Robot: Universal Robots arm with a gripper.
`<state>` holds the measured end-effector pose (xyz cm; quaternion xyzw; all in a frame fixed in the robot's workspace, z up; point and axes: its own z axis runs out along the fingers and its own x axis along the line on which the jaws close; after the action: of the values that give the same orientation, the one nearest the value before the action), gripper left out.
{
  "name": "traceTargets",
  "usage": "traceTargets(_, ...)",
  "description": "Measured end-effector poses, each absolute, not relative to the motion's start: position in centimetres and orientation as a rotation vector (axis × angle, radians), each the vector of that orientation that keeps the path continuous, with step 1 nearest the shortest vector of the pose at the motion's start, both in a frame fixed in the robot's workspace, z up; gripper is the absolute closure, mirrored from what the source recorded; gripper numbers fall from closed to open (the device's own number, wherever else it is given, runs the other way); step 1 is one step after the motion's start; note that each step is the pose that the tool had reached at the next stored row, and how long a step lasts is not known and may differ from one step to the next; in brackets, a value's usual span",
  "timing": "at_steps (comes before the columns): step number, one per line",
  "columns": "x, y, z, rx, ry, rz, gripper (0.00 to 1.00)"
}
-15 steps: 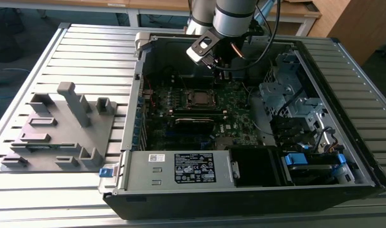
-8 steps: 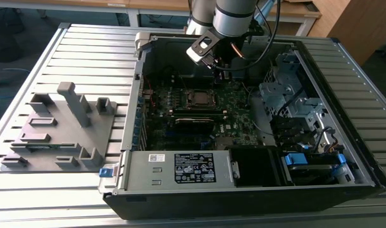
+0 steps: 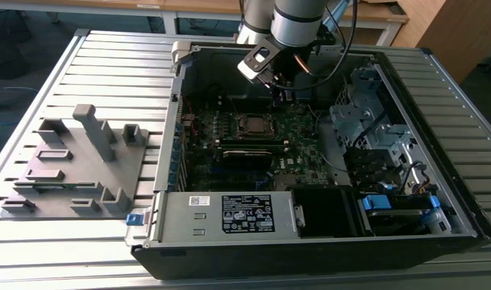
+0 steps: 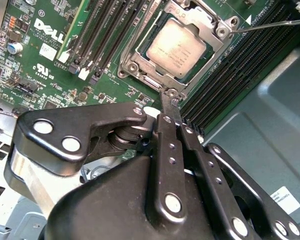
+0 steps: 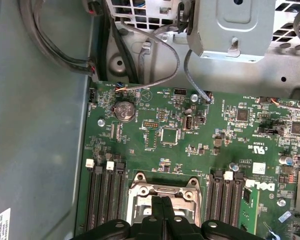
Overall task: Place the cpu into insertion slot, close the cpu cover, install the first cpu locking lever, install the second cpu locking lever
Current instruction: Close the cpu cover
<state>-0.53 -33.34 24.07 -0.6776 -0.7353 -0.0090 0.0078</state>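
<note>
The arm (image 3: pixel 298 18) enters at the upper centre of the exterior view and descends steeply. The wrist (image 3: pixel 259 59) sits just below it, and the gripper (image 3: pixel 281 87) points downward. In both wrist views, the gripper (image 4: pixel 169 96) (image 5: pixel 162 201) fingers lie closed flat against each other, tips meeting.

- In the exterior view I get even, bright light over the slatted table (image 3: pixel 100 66), which reads pale.
- The inside of the computer case (image 3: pixel 310 269) is dimmer, and its walls shade the motherboard (image 3: pixel 298 130).
- In the second wrist view the cpu (image 4: pixel 176 49) shows a mild sheen, and the black gripper (image 4: pixel 169 97) catches small highlights.
</note>
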Motion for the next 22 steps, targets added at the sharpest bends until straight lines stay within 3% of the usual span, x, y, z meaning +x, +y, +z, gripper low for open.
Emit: traceTargets(22, -0.53, -33.34, 24.05, -2.084, -2.33, -0.028, 0.9)
